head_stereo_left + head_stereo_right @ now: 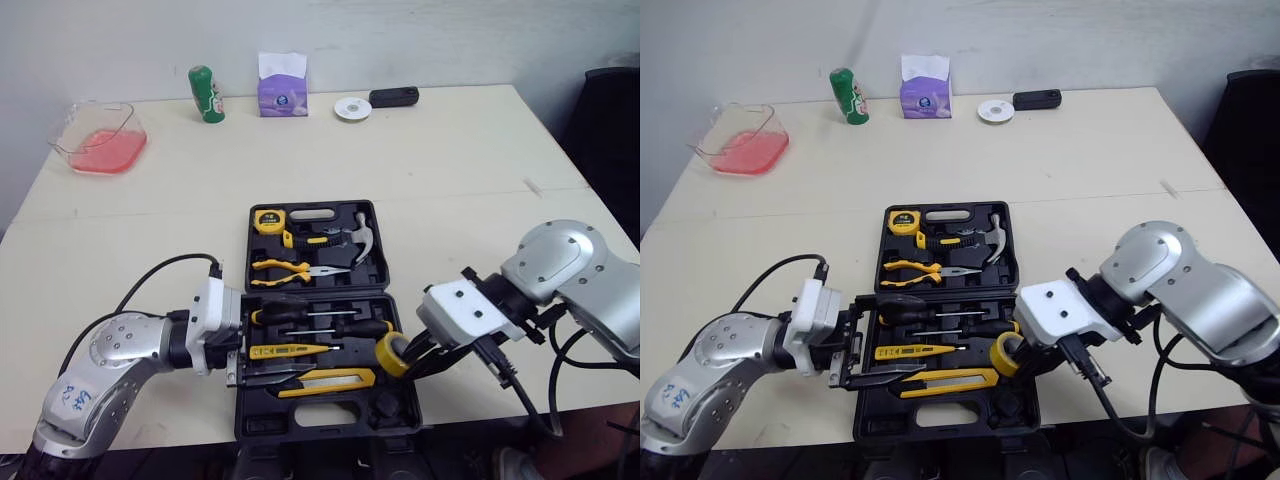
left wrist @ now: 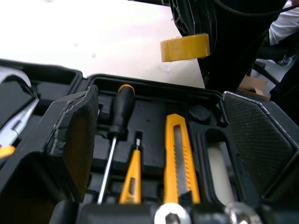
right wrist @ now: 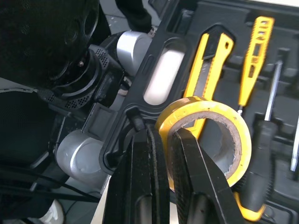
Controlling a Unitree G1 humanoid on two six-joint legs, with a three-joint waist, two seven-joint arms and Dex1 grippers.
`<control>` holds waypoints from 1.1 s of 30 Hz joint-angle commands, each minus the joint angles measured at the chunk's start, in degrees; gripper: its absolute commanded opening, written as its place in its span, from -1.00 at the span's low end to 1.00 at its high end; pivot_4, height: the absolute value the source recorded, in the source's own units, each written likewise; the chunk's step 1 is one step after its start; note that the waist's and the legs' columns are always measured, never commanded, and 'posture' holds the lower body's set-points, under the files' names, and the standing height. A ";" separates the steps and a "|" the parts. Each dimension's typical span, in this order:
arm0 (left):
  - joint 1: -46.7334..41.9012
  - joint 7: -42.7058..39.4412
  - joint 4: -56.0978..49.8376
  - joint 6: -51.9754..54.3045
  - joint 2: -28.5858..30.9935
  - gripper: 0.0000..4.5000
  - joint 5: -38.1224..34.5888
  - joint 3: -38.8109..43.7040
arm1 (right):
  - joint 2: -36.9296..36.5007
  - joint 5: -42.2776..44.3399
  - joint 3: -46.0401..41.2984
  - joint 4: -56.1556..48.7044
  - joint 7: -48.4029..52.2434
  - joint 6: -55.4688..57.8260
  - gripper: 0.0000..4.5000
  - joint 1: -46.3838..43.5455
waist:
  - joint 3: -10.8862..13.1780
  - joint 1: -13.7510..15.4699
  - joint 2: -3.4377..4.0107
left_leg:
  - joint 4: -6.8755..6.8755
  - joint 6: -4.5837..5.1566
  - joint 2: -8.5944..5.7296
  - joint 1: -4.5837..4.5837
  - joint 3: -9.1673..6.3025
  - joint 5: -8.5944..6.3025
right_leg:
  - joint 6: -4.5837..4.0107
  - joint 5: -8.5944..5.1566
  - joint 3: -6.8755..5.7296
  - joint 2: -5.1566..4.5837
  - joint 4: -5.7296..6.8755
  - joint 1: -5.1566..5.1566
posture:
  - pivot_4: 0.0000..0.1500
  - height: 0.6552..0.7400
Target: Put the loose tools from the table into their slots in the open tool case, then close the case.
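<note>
The open tool case (image 1: 262, 425) lies on the desk (image 1: 450, 150), toward six o'clock from the desk's middle, with its lid half away from the robot. The right pincer (image 1: 403, 354) is pinching a yellow tape roll (image 1: 390, 353) by its wall, one finger inside the hole and the other outside. It holds the roll on edge at the three o'clock rim of the case's near half, just above the tray. The left pincer (image 1: 862, 342) sits at the nine o'clock rim of that same half with its fingers spread wide and nothing between them but the case edge. In the near half lie two black-handled screwdrivers (image 1: 300, 312), a yellow tester pen (image 1: 285, 351) and, toward six o'clock, a yellow utility knife (image 1: 325, 380). The lid half holds a tape measure (image 1: 267, 220) at its ten o'clock corner, a hammer (image 1: 362, 238) at two o'clock and yellow-handled pliers (image 1: 290, 268) below them. Along the desk's twelve o'clock edge stand a green can (image 1: 206, 94) and a purple tissue box (image 1: 282, 88), and a clear tub (image 1: 98, 138) with pink contents sits at ten o'clock.
</note>
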 commanded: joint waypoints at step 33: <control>16.20 -3.16 -8.54 -3.02 7.32 1.00 0.58 7.58 | 2.31 -11.55 12.31 -4.09 1.05 1.80 -0.99 3.17 | -0.03 -0.06 -0.09 | 0.01 -0.09 0.19 0.02 0.03 -0.25 | -0.21 -0.11 -0.04 0.08 -0.02 -0.05 | 1.00 1.00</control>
